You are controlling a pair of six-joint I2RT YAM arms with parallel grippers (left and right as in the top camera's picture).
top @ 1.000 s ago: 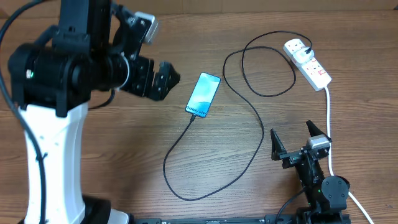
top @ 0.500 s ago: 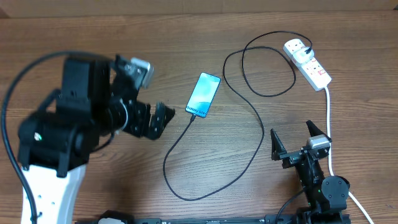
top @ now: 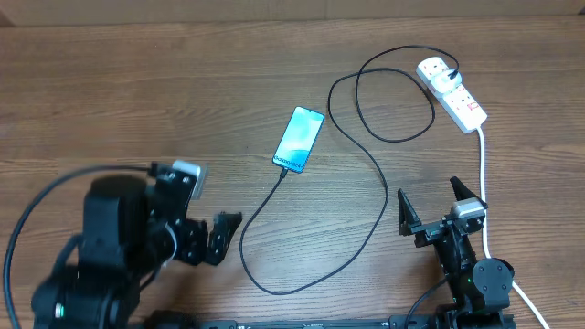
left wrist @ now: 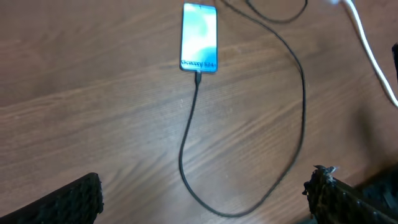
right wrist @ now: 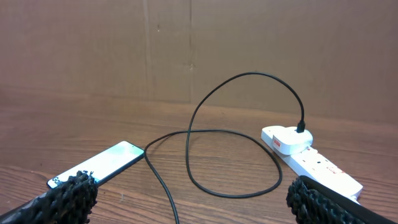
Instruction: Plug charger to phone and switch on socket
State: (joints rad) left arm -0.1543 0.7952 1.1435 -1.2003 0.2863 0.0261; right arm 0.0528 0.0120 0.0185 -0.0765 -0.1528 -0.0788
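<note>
Overhead: shows the phone (top: 299, 139) flat and screen-up near the middle of the table (top: 137, 91), lit, with the charger (top: 379, 174) apparently seated in its lower edge, looping toward the front, then coiling back to a white adaptor (top: 437, 71) sitting in the socket (top: 454, 93) at far right. Puts the left gripper (top: 222, 239) at front left, well apart from everything, jaws spread wide and empty. Puts the right gripper (top: 428, 196) at front right, just beside the thick white lead (top: 483, 183), jaws equally wide, holding nothing. Left wrist: confirms the connector tip (left wrist: 198, 73) meeting the phone's bottom edge, fingers (left wrist: 81, 202) far apart in the lower corners, nothing between. Right wrist: looks across at the phone on the left and the socket on the right, adaptor seated on the strip; cannot tell which way the switches (top: 474, 109) sit. Handling, as a guess: cable thin, limp, light, likely to drag the phone if tugged, so best taken at the stiff connector body if reseating. Phone slim, smooth, breakable, likely to slide on the wood; best held by the long edges. Socket rigid but light, may skid; calls for a straight-down press on a rocker with one fingertip.
</note>
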